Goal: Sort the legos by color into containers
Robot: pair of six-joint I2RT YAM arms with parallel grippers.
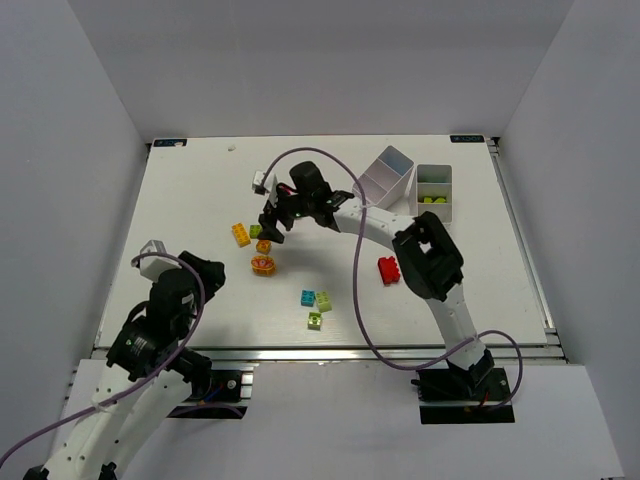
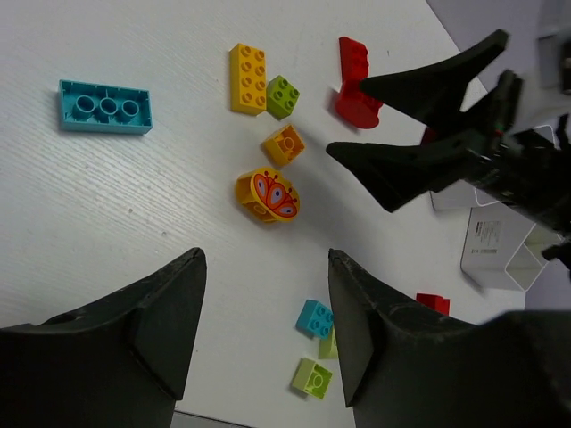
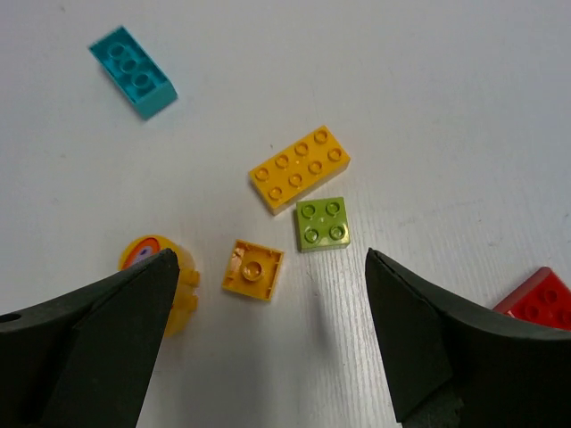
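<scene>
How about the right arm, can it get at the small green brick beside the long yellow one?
Probably yes. The right gripper hangs open above the green brick, and nothing lies on it; the long yellow brick and the small orange one sit close by.

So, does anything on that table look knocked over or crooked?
Yes: one white plastic tray at the far right seems tipped over at an angle, while the second white tray beside it sits upright.

Jaws apart, empty; round orange lego (image 2: 267,195) just ahead.
</scene>
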